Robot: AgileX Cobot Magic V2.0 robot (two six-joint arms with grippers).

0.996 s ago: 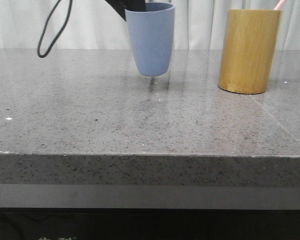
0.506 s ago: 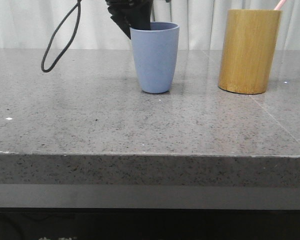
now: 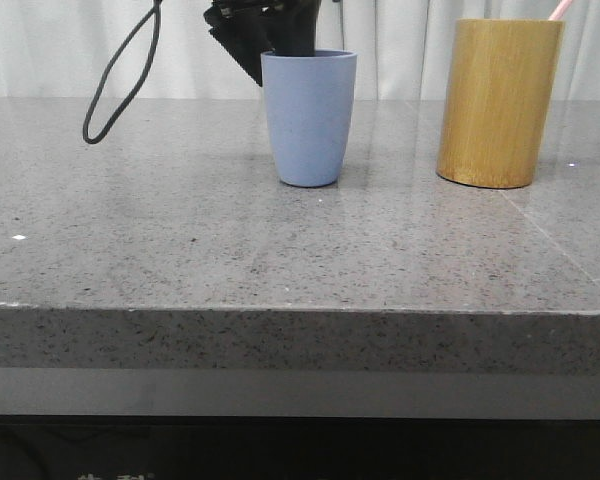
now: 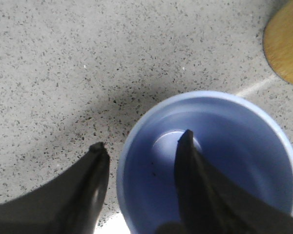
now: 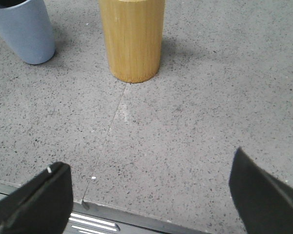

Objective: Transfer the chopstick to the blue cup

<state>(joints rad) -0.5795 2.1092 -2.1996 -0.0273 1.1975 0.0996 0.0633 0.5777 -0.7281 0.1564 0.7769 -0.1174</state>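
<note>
Two cups on the table [image 3: 180,230], blue cup [image 3: 309,118] upright left of bamboo holder [image 3: 498,100], chopstick [image 3: 558,9] tip poking from holder, left gripper [image 4: 139,146] straddling cup's rim, grip uncertain, right gripper [image 5: 151,170] wide open, empty.

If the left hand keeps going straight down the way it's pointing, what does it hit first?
Probably the blue cup: the left hand straddles its rim, one finger inside, one outside. The inner finger would likely meet the cup's floor first, though depth is unclear.

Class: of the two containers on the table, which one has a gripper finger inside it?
The blue cup: the left gripper straddles its rim. The bamboo holder stands apart.
</note>
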